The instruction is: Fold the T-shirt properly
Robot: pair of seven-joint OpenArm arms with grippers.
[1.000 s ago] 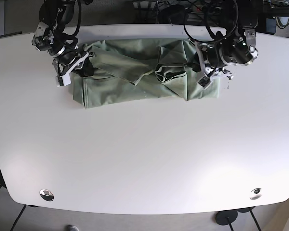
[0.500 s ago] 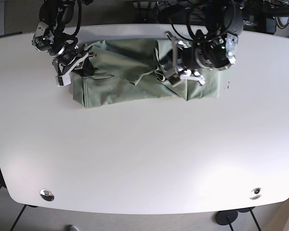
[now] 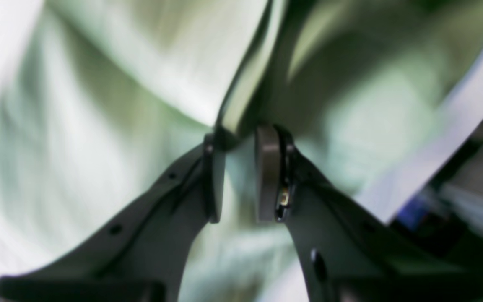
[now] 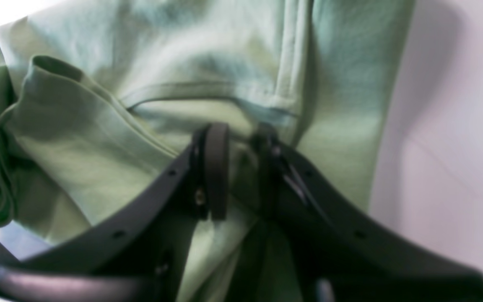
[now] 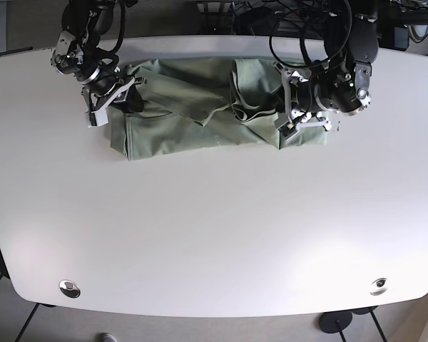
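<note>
The green T-shirt (image 5: 200, 107) lies bunched in a long rumpled band along the far side of the white desk (image 5: 214, 228), stretched between the two grippers. The right gripper (image 4: 237, 167) sits at one end of the cloth with its jaws narrowed, a fold of fabric pinched between them. The left gripper (image 3: 241, 176) hangs over the other end with its jaws narrow; the wrist view is blurred, so whether it grips cloth cannot be told. There are folds and a hem just beyond the right gripper.

No legible txt or labels anywhere.
</note>
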